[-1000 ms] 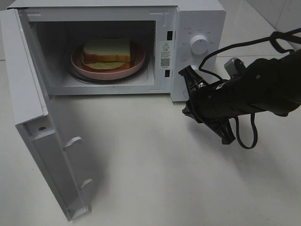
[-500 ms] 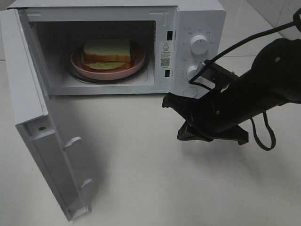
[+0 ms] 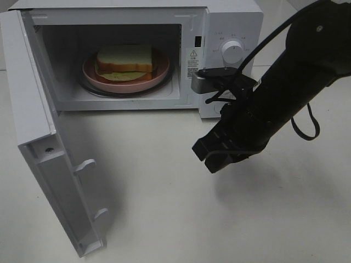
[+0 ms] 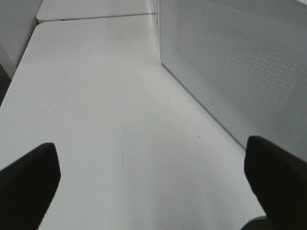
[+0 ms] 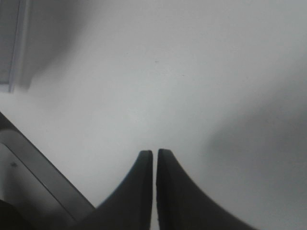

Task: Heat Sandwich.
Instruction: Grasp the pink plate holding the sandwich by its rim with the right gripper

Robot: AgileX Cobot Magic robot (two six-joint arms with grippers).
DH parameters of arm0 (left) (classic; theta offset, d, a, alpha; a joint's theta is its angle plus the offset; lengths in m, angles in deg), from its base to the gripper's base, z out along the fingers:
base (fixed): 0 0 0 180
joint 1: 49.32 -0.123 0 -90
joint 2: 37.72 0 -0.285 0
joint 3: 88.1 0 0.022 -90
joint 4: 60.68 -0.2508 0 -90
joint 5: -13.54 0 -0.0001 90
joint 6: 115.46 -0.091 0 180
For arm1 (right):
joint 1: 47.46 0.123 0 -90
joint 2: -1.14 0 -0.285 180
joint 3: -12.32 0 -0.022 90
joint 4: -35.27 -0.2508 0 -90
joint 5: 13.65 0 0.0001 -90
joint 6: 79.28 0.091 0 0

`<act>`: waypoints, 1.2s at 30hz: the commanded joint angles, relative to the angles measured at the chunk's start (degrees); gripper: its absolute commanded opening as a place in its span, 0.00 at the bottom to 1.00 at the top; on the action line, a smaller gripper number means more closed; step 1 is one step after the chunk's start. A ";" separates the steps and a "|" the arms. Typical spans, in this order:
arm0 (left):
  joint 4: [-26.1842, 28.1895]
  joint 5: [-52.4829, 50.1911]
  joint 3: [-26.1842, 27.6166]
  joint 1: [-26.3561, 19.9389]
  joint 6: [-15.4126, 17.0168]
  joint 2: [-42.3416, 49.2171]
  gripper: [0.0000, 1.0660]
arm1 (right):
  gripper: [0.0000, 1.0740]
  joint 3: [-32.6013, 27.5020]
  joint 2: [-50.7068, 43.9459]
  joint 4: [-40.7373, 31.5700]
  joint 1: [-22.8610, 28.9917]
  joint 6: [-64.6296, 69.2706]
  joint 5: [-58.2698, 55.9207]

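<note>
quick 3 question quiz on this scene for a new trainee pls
1. True or false: the microwave door stands open.
2. The sandwich rests on: A the door, B the pink plate, C the top of the microwave.
3. Fill in: the right end effector is ____ and holds nothing.
Key: 1 true; 2 B; 3 shut.
</note>
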 commanded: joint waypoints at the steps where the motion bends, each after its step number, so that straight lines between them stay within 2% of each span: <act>1: -0.17 -0.63 -0.29 -0.11 0.17 1.26 0.96 | 0.07 1.83 -0.46 4.13 -0.40 -10.37 -3.72; 7: -0.17 -0.63 -0.29 -0.11 0.17 1.26 0.96 | 0.08 3.61 -0.46 7.33 -0.40 -22.92 -5.04; 10: -0.17 -0.63 -0.29 -0.11 0.17 1.26 0.96 | 0.09 4.47 -0.46 9.34 -0.40 -33.80 -5.04; 12: -0.17 -0.63 -0.29 -0.11 0.17 1.26 0.96 | 0.10 4.58 -0.46 9.63 -0.40 -36.21 -4.98; 17: -0.17 -0.63 -0.29 -0.11 0.17 1.26 0.96 | 0.12 4.76 -0.46 9.80 -0.40 -51.85 -4.01; 25: -0.17 -0.63 -0.29 -0.11 0.17 1.26 0.96 | 0.18 4.76 -0.46 10.08 -0.40 -54.95 -0.74; 29: -0.17 -0.63 -0.29 -0.11 0.17 1.26 0.96 | 0.35 4.76 -0.46 13.29 -0.40 -54.49 -0.46; 30: -0.17 -0.63 -0.29 -0.11 0.17 1.26 0.96 | 0.35 4.76 -0.46 13.29 -0.40 -54.49 -0.46; 31: -0.17 -0.63 -0.29 -0.11 0.17 1.26 0.96 | 0.45 4.76 -0.46 14.38 -0.40 -53.86 -0.34; 33: -0.17 -0.63 -0.29 -0.11 0.17 1.26 0.96 | 0.55 4.76 -0.46 15.07 -0.40 -52.83 0.00; 34: -0.17 -0.63 -0.29 -0.11 0.17 1.26 0.96 | 0.66 4.76 -0.46 15.87 -0.34 -51.51 0.63; 35: -0.17 -0.63 -0.29 -0.11 0.17 1.26 0.96 | 0.66 4.76 -0.46 15.87 -0.34 -51.51 0.63; 36: -0.17 -0.63 -0.29 -0.11 0.17 1.26 0.96 | 0.70 4.76 -0.46 16.27 -0.34 -50.94 0.69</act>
